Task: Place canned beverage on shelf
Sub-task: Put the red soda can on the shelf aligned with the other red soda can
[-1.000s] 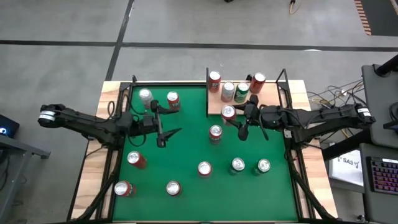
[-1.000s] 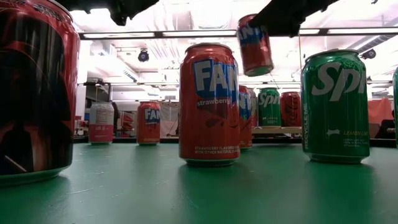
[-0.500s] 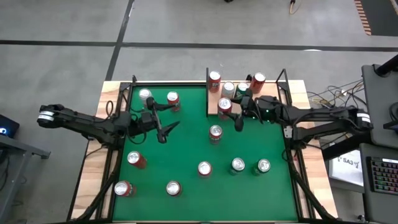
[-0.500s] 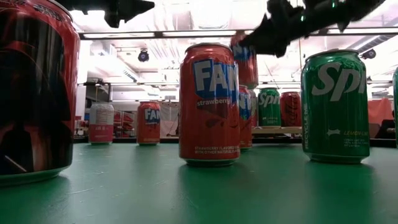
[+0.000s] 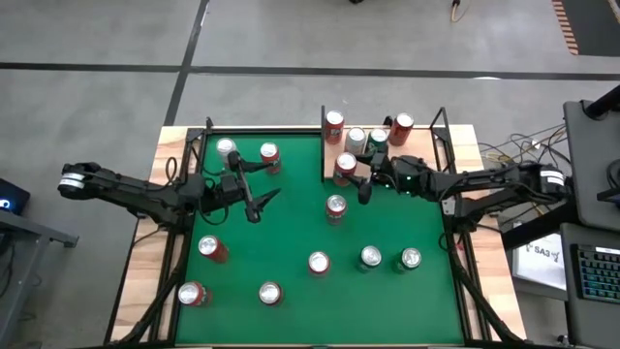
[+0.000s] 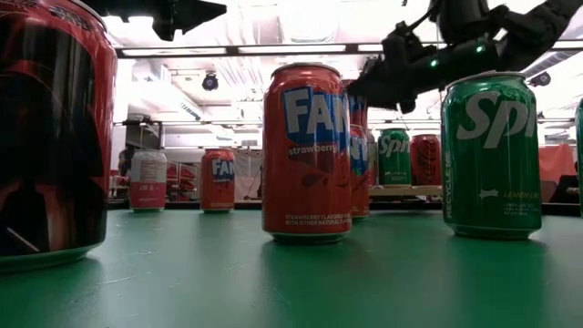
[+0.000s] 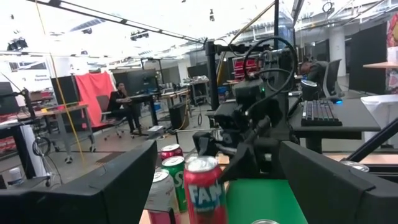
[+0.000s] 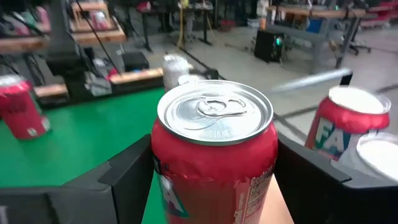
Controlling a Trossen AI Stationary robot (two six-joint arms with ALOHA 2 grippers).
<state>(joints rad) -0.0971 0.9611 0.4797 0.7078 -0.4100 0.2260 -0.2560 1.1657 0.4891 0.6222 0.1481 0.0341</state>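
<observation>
The shelf [image 5: 383,160], a pale wooden board with thin black rods at its edges, sits at the far right corner of the green surface [image 5: 291,233]. Four cans already stand on the shelf toward its far side. Another ten or so cans are scattered across the surface in front of the shelf and to its left, so much of the job appears to remain. The right hand [image 5: 360,175] is at the shelf's near left corner, its fingers closed around a red Fanta can [image 5: 345,167]; the right wrist view shows the can's silver top between the two dark fingers [image 8: 130,171], upright. The can's base is not yet on the board. Judging by this, the placing is nearly finished, with lowering, release and withdrawal left. The left hand [image 5: 254,204] hovers over the surface well left of the shelf, fingers spread wide and holding nothing.
</observation>
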